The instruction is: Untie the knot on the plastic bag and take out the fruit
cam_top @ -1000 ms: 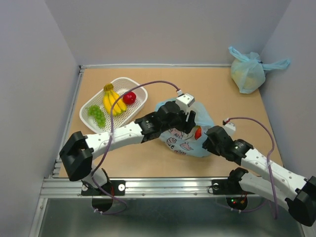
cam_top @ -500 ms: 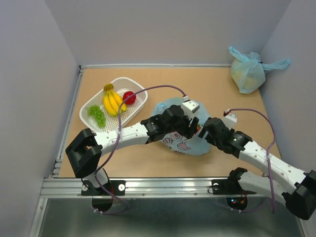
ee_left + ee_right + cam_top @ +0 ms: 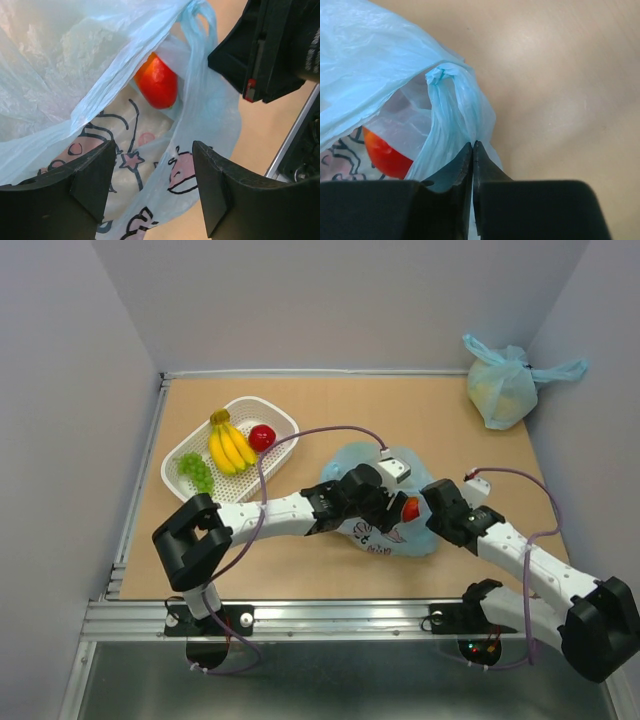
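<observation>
The bag [image 3: 352,458] is a thin, see-through light blue, printed with a black-line cartoon with pink patches. The fruit [image 3: 410,509] showing at its mouth is orange-red. In the white basket [image 3: 288,432] to the left lie yellow bananas [image 3: 228,445], a red apple [image 3: 262,437] and green grapes [image 3: 197,472]. The plain bag [image 3: 505,380] far right is light blue, yellowish inside. The table [image 3: 420,410] is tan. The left arm [image 3: 270,512] and right arm [image 3: 530,565] are white and black.

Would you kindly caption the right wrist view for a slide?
Right jaws shut on a handle strip of the plastic bag, orange-red fruit inside.
</observation>
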